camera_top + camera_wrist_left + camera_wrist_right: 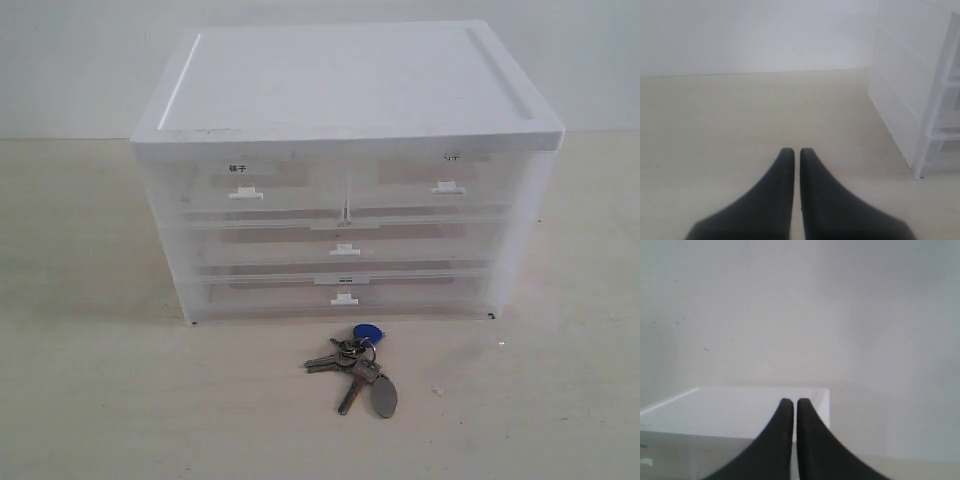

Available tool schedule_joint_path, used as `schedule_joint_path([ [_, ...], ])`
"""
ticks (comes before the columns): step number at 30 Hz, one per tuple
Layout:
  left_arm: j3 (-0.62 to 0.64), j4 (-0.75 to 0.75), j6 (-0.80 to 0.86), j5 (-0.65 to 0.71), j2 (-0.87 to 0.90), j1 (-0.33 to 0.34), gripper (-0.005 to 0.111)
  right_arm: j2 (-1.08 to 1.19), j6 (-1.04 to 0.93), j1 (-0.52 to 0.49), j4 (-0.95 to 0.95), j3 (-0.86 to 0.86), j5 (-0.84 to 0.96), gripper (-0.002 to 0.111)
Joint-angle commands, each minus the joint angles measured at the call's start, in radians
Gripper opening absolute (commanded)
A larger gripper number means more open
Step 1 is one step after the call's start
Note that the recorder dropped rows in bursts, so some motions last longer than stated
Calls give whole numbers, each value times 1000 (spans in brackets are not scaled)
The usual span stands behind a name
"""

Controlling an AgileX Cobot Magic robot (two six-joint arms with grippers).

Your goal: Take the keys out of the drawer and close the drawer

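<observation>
The keys lie on the worktop, outside the cabinet and just in front of its lowest tier, almost in line with the column of centre handle tabs. The blue fob is the end nearest the cabinet, and the bunch runs away from it toward the camera, with one key fanned to the left and the grey tag at the near end. The drawer, the middle full-width tier, sits with its front level with the tiers above and below and its handle tab in line with theirs, so it looks fully pushed in. Neither arm shows in the exterior view. The left pincer is pressed together on nothing, well above bare worktop, with the cabinet's side off to one edge of its view. The right pincer is likewise pressed together and empty, held high and looking across the cabinet's white top. The keys appear in neither wrist view. Because they lie near the midline, neither arm is clearly nearer, though the left is lower than the right. Both steps seem done, and at most the drawer front may need a straight push to check it.
</observation>
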Motion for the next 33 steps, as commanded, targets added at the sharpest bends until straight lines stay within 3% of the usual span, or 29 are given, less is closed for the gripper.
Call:
schedule_joint_path([
  [1,3,0,7,1,-2,3,4,-5,71,-103,-7,123,-30,0],
  [8,3,0,7,1,-2,3,4,-5,78,-145,-27,262,-107,0],
  [17,3,0,7,1,-2,3,4,-5,49,-145,-152,262,-36,0],
  [26,3,0,7,1,-2,3,4,-5,38,-149,-162,262,118,0],
  [33,3,0,7,1,-2,3,4,-5,28,-217,-162,262,211,0],
])
